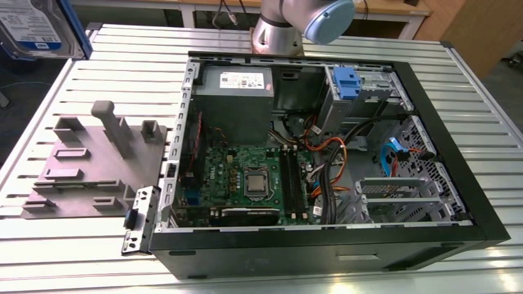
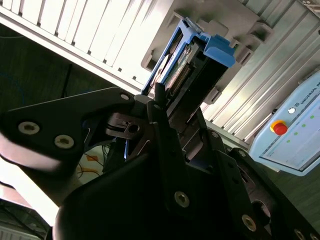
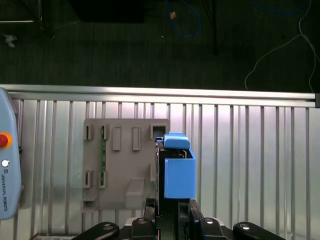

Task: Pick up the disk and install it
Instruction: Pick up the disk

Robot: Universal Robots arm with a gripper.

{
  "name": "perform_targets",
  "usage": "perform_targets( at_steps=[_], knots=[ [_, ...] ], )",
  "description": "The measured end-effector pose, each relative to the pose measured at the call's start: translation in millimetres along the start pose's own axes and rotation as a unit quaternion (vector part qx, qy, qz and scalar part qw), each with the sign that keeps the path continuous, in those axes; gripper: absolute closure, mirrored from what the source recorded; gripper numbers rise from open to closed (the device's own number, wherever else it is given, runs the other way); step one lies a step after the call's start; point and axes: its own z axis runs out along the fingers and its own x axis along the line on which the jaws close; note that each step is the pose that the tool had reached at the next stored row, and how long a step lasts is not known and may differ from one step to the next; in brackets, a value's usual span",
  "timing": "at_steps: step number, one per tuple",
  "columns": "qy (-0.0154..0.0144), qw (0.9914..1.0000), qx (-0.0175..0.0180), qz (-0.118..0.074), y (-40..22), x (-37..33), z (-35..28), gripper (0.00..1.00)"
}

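The disk hangs high at the exterior view's upper left, its white-and-blue label facing the camera and a blue rail along its side. In the first wrist view the disk shows edge-on with its blue rail, above the grey fixture plate, and my gripper is shut on its near end. In the second wrist view the disk sticks out past the black fingers, with its connector edge visible.
An open computer case lies on the slatted metal table, with a motherboard, cables and a drive bay with a blue latch. The grey fixture plate lies beside it. A teach pendant rests near the table edge.
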Motion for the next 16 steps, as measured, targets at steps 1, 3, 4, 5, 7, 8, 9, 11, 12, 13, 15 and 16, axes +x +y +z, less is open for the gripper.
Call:
perform_targets(
  at_steps=[1,3,4,5,7,8,9,11,12,13,15,16],
  knots=[
    [0.0,1.0,0.0,0.0,-1.4,0.0,0.0,0.65],
    [0.0,1.0,0.0,0.0,-4.2,0.0,-0.1,0.65],
    [0.0,1.0,0.0,0.0,-5.6,0.0,-0.2,0.65],
    [0.0,1.0,0.0,0.0,-7.2,0.0,-0.2,0.65],
    [0.0,1.0,0.0,0.0,-9.8,0.1,-0.3,0.65],
    [0.0,1.0,0.0,0.0,-11.1,0.1,-0.3,0.65],
    [0.0,1.0,0.0,0.0,-12.3,0.1,-0.4,0.65],
    [0.0,1.0,0.0,0.0,-14.7,0.1,-0.4,0.65],
    [0.0,1.0,0.0,0.0,-15.9,0.1,-0.5,0.65],
    [0.0,1.0,0.0,0.0,-17.2,0.1,-0.5,0.65],
    [0.0,1.0,0.0,0.0,-19.8,0.1,-0.6,0.65],
    [0.0,1.0,0.0,0.0,-21.1,0.1,-0.6,0.65]
  ],
)
